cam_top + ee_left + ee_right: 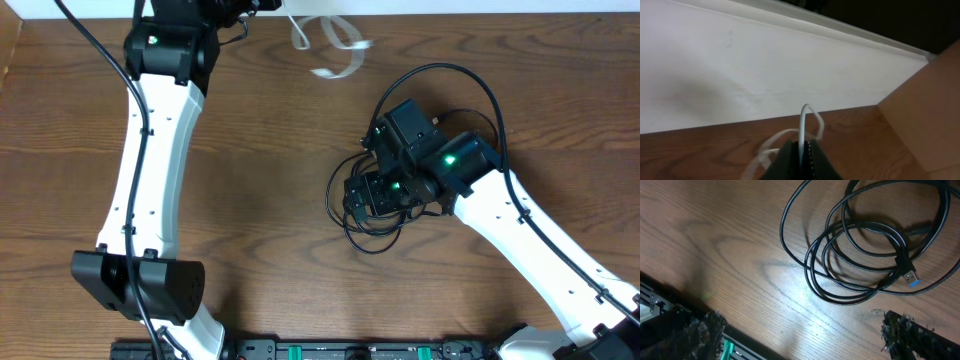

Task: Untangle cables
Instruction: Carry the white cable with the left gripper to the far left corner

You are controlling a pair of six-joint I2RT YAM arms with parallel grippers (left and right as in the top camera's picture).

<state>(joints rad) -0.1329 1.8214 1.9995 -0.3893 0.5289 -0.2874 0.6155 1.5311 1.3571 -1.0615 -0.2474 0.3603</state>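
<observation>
The thin black cables (pixel 352 232) lie in overlapping loops on the brown wood-grain table (pixel 260 180), right of centre in the overhead view. One wide loop arcs up toward the upper right. In the right wrist view the coil fills the upper right of the frame (pixel 810 267), its strands crossing one another. A black plug with a silver and blue tip (pixel 909 276) rests at the coil's right side. How many separate cords make up the coil I cannot tell.

The flat white cable (pixel 345 35) sits apart from them at the top centre of the overhead view, curling in loose ribbon-like loops on the table. In the left wrist view it rises as a narrow loop (pixel 802 122) at the bottom centre of the frame.

The left gripper (pixel 802 147) is pressed together and pinches that white loop between its dark fingers, in front of a plain white wall (pixel 740 65).

The right gripper (pixel 801 317) is spread wide above the table just beside the black coil, holding nothing. Its rough dark fingers (pixel 700 330) show at the two lower corners of its own view.
</observation>
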